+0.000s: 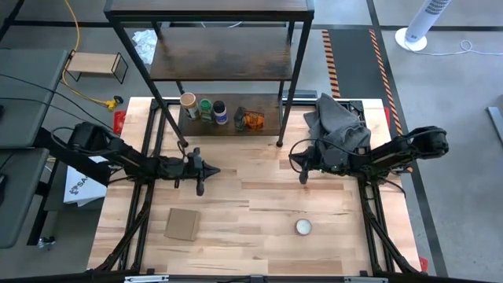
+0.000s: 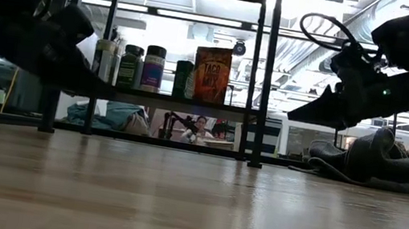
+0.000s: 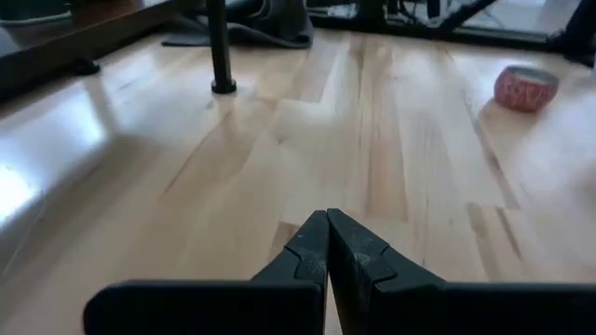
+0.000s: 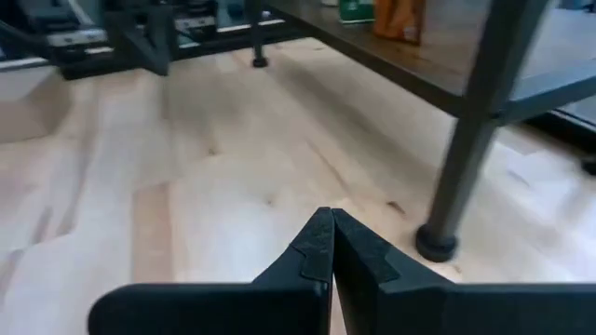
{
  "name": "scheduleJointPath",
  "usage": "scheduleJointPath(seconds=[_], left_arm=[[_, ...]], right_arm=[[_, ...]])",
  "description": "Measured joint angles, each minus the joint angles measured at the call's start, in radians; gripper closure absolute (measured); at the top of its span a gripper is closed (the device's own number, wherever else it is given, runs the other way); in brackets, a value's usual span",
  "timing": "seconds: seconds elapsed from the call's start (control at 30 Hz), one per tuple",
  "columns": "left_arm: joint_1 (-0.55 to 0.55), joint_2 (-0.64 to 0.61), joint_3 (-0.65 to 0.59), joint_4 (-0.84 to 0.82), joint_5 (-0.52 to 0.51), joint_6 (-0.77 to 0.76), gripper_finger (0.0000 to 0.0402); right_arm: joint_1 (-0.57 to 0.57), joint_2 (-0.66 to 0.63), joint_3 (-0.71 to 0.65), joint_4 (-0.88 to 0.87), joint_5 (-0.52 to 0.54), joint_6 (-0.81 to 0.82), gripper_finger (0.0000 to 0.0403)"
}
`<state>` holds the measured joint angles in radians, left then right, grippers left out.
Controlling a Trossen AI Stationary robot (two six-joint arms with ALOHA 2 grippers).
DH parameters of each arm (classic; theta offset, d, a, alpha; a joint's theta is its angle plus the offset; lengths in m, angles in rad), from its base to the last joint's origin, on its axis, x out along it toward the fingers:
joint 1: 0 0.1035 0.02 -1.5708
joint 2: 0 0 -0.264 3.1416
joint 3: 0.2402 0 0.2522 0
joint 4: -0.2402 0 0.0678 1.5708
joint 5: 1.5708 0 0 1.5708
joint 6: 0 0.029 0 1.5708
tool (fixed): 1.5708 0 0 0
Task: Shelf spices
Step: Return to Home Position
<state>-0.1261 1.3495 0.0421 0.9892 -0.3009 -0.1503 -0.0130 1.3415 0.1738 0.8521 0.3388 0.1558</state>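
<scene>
Five spices (image 1: 220, 112) line the dark-wood shelf (image 1: 269, 126); left tool (image 1: 199, 188) and right tool (image 1: 304, 178) are pinched together.

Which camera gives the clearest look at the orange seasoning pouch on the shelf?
The low view: the pouch stands upright on the lowest board of the shelf, printed front facing the camera. The high view shows its front at a slant from above. The right wrist view catches an orange corner; the left wrist view misses it.

overhead and table-level views, both on shelf (image 1: 228, 55); wrist views near table (image 1: 251, 196)
</scene>
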Motion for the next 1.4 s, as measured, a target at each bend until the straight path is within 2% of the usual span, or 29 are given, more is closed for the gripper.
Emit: scheduleJointPath(seconds=[0.1,0.43,0.53,0.83,1.1,1.27,1.4], left_arm=[[0.000,-0.010,0.001,0.006,0.001,-0.033,0.0401],[0.000,-0.009,0.001,-0.005,0.002,-0.023,0.0401],[0.000,-0.071,-0.020,-0.023,0.003,-0.023,0.0401],[-0.001,-0.505,-0.032,-0.336,0.005,-0.022,0.0401],[0.005,-0.922,-0.031,-0.506,0.003,-0.022,0.0401],[0.006,-1.088,-0.031,-0.514,0.003,-0.022,0.0401],[0.006,-1.154,-0.031,-0.562,0.002,-0.022,0.0401]], right_arm=[[0.000,-0.002,0.001,0.006,0.037,0.000,0.0402],[0.000,-0.002,0.001,-0.019,0.023,0.000,0.0402],[0.001,-0.073,-0.014,-0.091,0.019,0.000,0.0402],[0.000,-0.512,-0.112,-0.326,0.020,0.000,0.0402],[0.000,-0.743,-0.159,-0.374,0.020,0.000,0.0402],[0.000,-0.954,-0.164,-0.506,0.021,0.000,0.0402],[0.000,-1.102,-0.164,-0.594,0.021,0.000,0.0402]])
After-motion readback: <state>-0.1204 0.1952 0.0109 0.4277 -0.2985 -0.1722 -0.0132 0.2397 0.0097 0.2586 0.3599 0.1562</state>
